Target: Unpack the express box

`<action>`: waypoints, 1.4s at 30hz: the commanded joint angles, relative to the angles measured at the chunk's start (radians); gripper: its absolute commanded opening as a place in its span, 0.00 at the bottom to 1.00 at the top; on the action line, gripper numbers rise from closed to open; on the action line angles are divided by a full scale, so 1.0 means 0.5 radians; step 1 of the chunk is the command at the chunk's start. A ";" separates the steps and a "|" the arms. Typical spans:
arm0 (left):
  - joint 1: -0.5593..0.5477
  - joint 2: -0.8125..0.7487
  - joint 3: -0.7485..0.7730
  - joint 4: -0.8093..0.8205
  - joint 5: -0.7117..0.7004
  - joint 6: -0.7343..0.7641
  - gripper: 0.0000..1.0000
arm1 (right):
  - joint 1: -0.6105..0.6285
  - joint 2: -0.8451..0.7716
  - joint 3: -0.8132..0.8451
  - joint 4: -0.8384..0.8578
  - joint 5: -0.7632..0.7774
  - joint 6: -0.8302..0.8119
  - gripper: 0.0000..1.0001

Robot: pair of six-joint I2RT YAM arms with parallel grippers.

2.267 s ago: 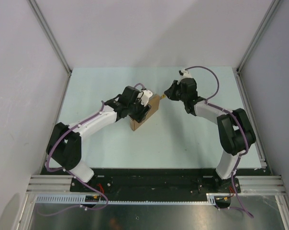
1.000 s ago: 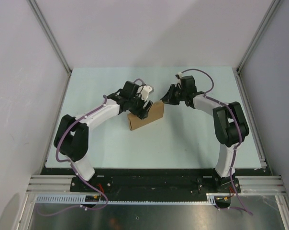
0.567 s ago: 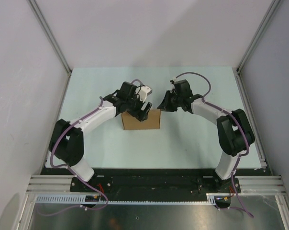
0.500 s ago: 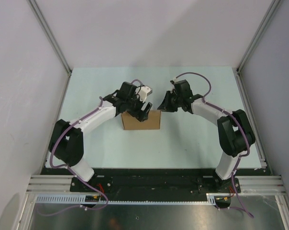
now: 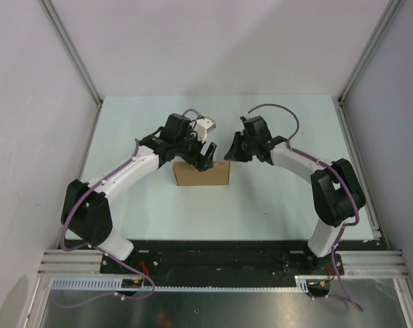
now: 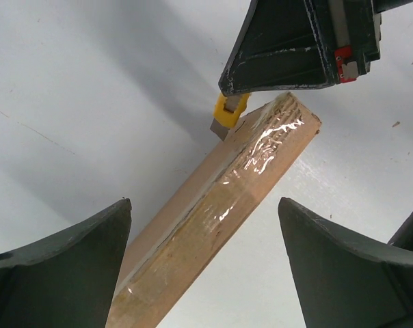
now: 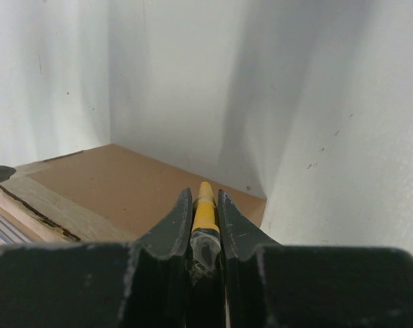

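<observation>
- Brown cardboard, flat and rectangular: the express box (image 5: 201,174) lies on the pale green tabletop (image 5: 275,205) near the middle of the top view, between the two arms, with its long side running left to right.
- A strip of glossy clear tape (image 6: 261,154) runs along the box's upper face, which reaches from the lower left to the upper right of the left wrist view.
- The left gripper (image 6: 203,205) has its two dark fingers spread wide in the bottom corners of that view. The box passes between them with a gap on either side, and nothing is held.
- The right gripper (image 7: 205,198) has its fingers pressed together on a yellow utility knife (image 7: 205,208) with a short grey blade.
- In the left wrist view the knife sits at the upper right, with its blade at the box's far end; I cannot tell whether it bites into the cardboard.
</observation>
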 commanded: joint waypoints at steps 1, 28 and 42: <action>0.007 -0.043 0.004 0.044 0.100 0.016 0.93 | 0.010 -0.107 -0.001 0.025 0.086 -0.021 0.00; -0.137 0.233 0.201 0.170 -0.234 -0.196 0.82 | 0.004 -0.766 -0.078 -0.217 0.721 -0.015 0.00; -0.189 0.202 -0.109 0.170 -0.443 -0.174 0.74 | 0.433 -1.064 -0.523 0.130 1.206 0.141 0.00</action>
